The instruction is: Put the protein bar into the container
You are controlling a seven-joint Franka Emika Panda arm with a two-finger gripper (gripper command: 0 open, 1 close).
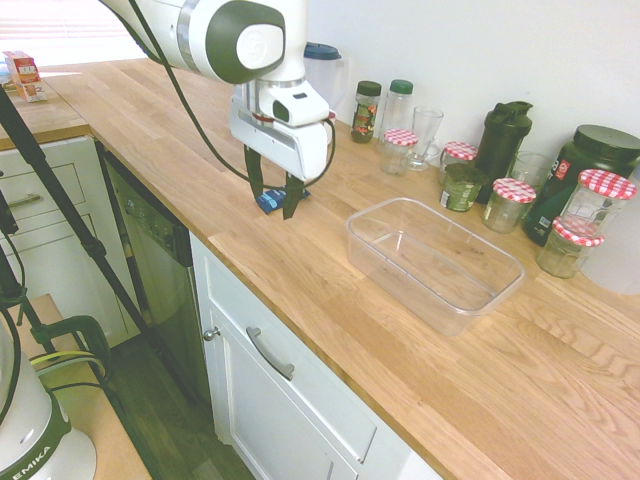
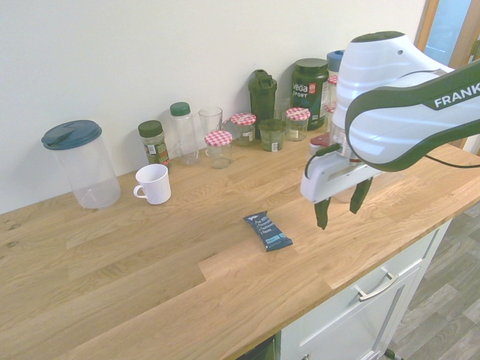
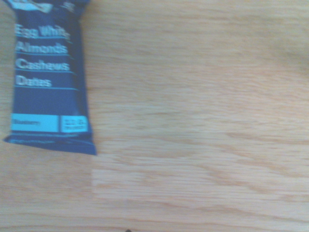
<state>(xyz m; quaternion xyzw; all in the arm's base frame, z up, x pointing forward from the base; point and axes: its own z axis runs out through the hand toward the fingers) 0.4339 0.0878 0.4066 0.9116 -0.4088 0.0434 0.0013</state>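
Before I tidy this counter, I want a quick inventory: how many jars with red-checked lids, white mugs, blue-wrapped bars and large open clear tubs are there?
Jars with red-checked lids: 5
White mug: 1
Blue-wrapped bar: 1
Large open clear tub: 1
Total: 8

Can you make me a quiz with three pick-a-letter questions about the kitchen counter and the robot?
1. Where is the protein bar?
A) inside the clear tub
B) on the wooden counter
C) in the white mug

2. What colour is the protein bar's wrapper?
A) yellow
B) red
C) blue

3. How are the gripper's two fingers?
A) open, apart
B) shut together
C) closed on a jar

Answers:
1 B: the protein bar lies flat on the wooden counter, outside the clear tub.
2 C: up close, its wrapper is dark blue with lighter blue parts.
3 A: the gripper shows a gap between its fingertips, with nothing held.
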